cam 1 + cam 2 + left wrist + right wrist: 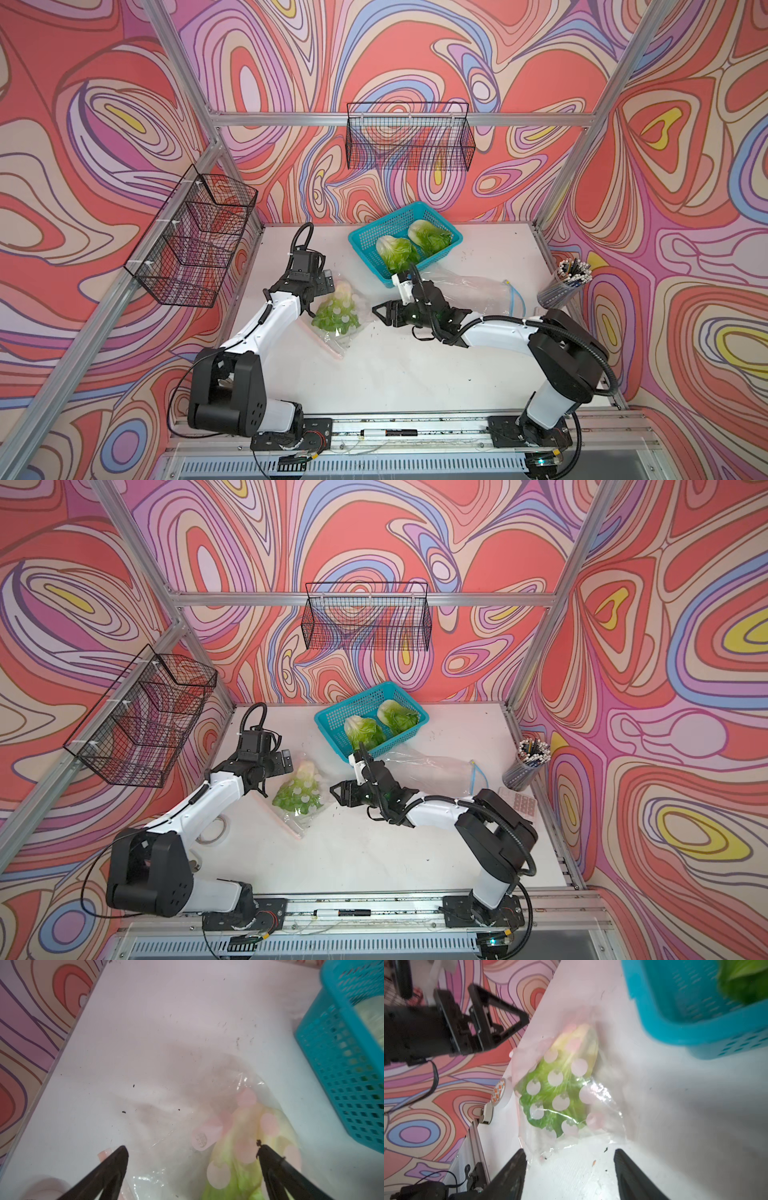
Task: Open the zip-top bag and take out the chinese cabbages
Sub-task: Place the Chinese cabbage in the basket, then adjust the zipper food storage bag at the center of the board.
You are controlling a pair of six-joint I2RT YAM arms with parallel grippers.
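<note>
Freeing the cabbage [336, 316] from the zip-top bag [331, 340], mid-frame.
Left gripper [191, 1146] and right gripper [570, 1150] gape empty; each should pinch one bag lip, then spread.

The table [395, 374] is bare by its front edge. A bagged chinese cabbage [336, 316], blue basket [368, 259] and pencil cup [559, 286] block farther back.

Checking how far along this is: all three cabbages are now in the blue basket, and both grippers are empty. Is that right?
Not quite. Only two cabbages lie in the blue basket. The third cabbage is still inside the spotted bag on the table, as both top views show. The left gripper and right gripper are indeed empty, fingers apart.
</note>
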